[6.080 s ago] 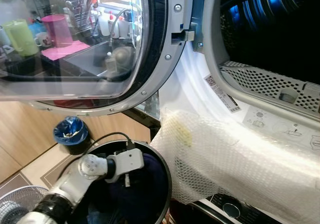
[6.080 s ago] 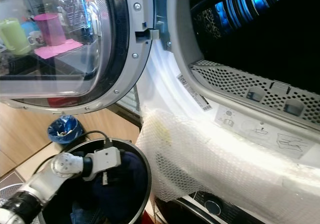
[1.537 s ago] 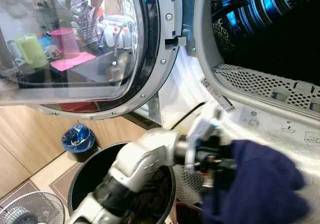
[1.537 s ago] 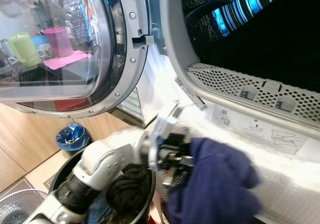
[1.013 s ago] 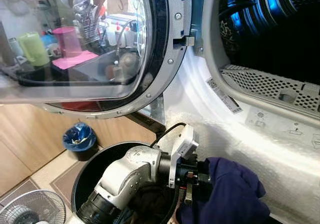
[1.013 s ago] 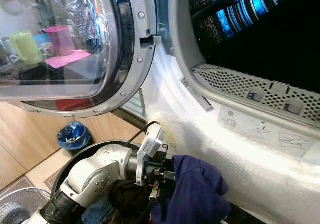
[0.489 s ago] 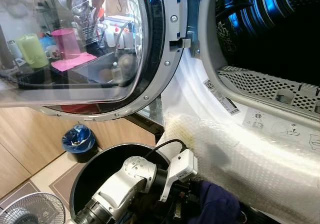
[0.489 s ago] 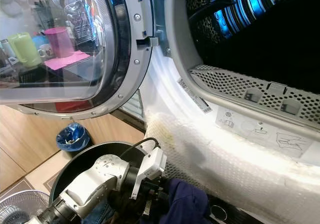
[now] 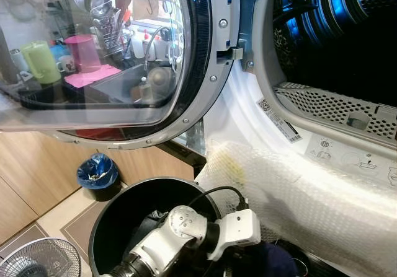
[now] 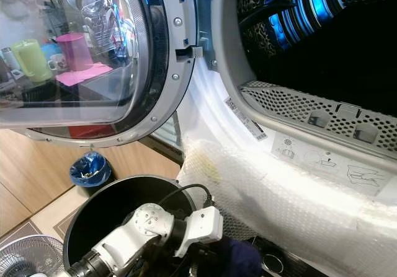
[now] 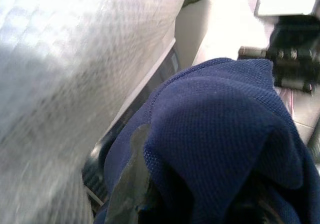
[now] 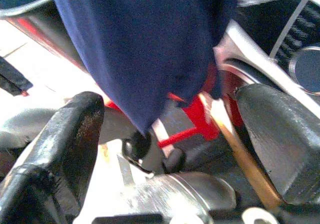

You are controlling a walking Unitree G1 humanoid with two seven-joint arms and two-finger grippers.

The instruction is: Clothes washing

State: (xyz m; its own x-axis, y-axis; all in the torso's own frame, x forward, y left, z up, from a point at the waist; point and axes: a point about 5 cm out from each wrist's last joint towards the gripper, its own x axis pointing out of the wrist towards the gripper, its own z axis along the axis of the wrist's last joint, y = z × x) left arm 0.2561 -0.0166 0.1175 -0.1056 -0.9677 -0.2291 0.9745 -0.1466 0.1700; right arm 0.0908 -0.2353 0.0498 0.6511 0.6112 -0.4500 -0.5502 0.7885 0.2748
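Note:
A navy garment (image 9: 268, 262) hangs low beside the black laundry basket (image 9: 118, 212), under the bubble-wrapped sill of the washing machine. My left gripper (image 9: 250, 256) is shut on it, and the cloth (image 11: 215, 134) buries its fingers in the left wrist view. The left wrist (image 9: 240, 228) reaches out over the basket's rim. Up to the right, the washer drum (image 9: 347, 29) stands open and dark. In the right wrist view my right gripper (image 12: 167, 106) is open, fingers (image 12: 65, 139) wide apart, with the navy garment (image 12: 145, 43) hanging just in front of them.
The round washer door (image 9: 124, 60) swings open to the left. Bubble wrap (image 9: 304, 190) drapes the machine's lower front. On the floor at left stand a small blue-lined bin (image 9: 96, 170) and a white fan (image 9: 37, 258). A knob (image 10: 271, 261) shows below the wrap.
My left arm has come up out of the basket with the navy garment, which now hangs beside the basket rim under the bubble wrap.

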